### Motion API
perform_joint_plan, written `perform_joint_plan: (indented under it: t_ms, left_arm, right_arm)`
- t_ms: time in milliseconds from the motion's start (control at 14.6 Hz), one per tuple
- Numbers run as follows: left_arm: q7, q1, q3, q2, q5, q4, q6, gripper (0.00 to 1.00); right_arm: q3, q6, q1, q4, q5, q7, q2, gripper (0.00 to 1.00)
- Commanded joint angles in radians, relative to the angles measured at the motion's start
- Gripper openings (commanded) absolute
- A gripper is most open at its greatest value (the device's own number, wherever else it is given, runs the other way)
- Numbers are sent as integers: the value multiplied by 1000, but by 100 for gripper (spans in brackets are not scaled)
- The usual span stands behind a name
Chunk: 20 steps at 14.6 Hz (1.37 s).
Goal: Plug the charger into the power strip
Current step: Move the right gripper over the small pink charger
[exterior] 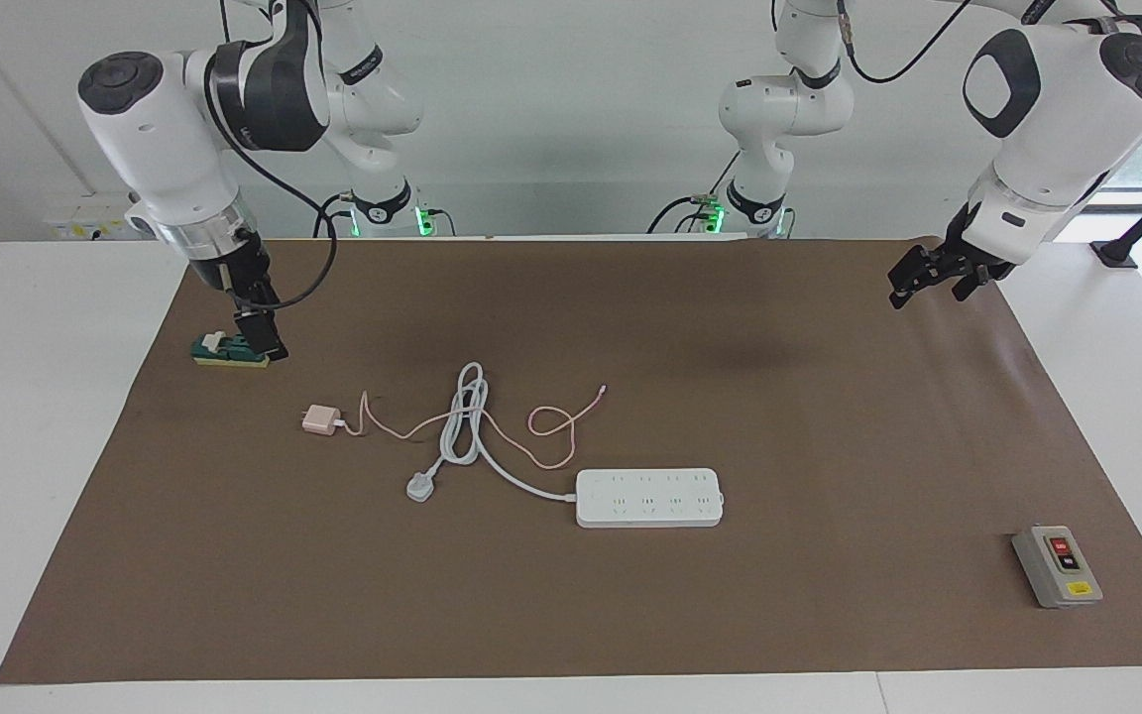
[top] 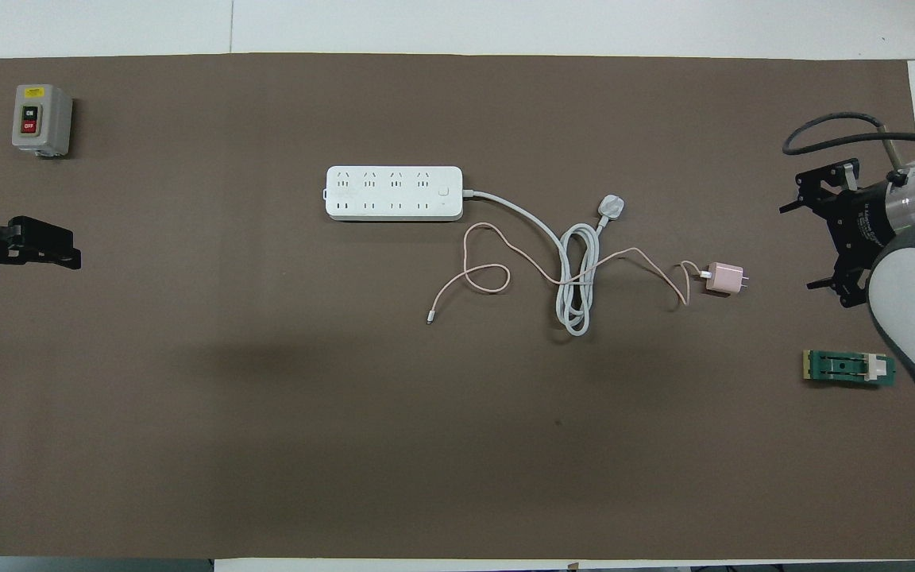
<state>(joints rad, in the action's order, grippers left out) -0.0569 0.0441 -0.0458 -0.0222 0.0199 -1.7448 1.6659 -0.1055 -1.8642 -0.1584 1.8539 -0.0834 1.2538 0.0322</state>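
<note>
The small pink charger [exterior: 317, 420] [top: 725, 279] lies on the brown mat toward the right arm's end, its thin pink cable [exterior: 551, 426] [top: 489, 278] looping toward the power strip. The white power strip [exterior: 648, 497] [top: 394, 193] lies flat mid-table, farther from the robots than the charger. My right gripper [exterior: 259, 337] [top: 815, 242] hangs open and empty over the mat, between the charger and the mat's edge. At the other end my left gripper [exterior: 913, 283] [top: 68, 250] hovers open and empty, waiting.
The strip's thick grey-white cord is coiled across the pink cable and ends in a three-pin plug [exterior: 420, 487] [top: 611, 207]. A green block [exterior: 229, 349] [top: 848, 368] sits by the right gripper. A grey button box [exterior: 1057, 566] [top: 40, 119] stands at the left arm's end.
</note>
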Motion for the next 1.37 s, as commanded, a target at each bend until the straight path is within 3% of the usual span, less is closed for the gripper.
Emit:
perform_joint_plan:
  t_ms: [0, 342, 822, 1301]
  left_arm:
    - [-6, -7, 3, -12, 9, -13, 8, 100]
    - [-6, -7, 3, -12, 9, -15, 9, 100]
    - [-6, -7, 3, -12, 9, -13, 9, 100]
    - [-6, -7, 3, -12, 9, -13, 9, 100]
  right_arm:
    - [-6, -45, -47, -7, -82, 21, 58, 100]
    - [-5, -107, -73, -1, -137, 16, 124, 100]
    - [-5, -153, -93, 8, -311, -24, 152, 100]
    - [-5, -207, -132, -1, -381, -157, 281, 100]
